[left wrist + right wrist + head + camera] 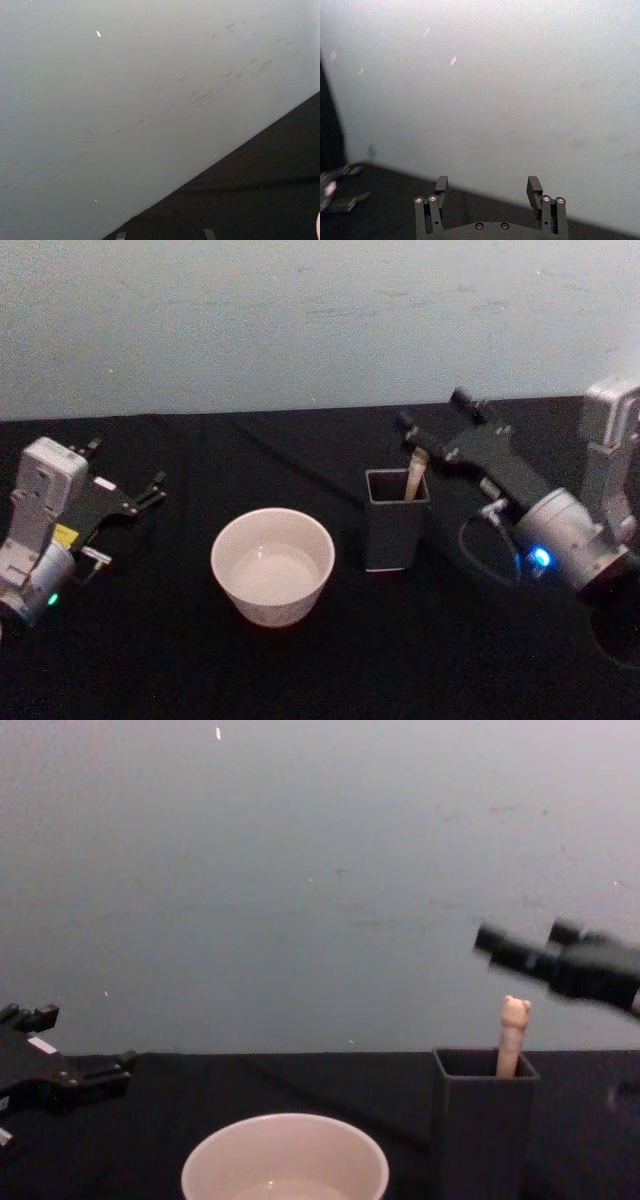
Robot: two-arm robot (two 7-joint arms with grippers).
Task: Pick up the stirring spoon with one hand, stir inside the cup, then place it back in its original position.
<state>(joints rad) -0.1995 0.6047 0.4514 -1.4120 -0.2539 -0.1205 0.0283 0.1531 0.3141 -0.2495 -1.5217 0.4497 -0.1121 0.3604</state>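
Stirring spoon point(513, 1035) upright inside holder point(396, 520), beside cup point(272, 565). Step 1, approach: right gripper point(530, 948) spread wide, empty, just above bear-head. Next: descend, straddle handle, clamp. Left gripper point(152, 490) idle beyond cup; it is open.

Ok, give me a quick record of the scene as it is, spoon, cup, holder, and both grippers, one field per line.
stirring spoon: standing upright in the holder, bear-head end up, not held
holder: dark grey square, on the table to the right of the cup
cup: cream-white, near table centre
right gripper: open, raised above and behind the spoon, not touching it
left gripper: low at the table's left, away from the cup
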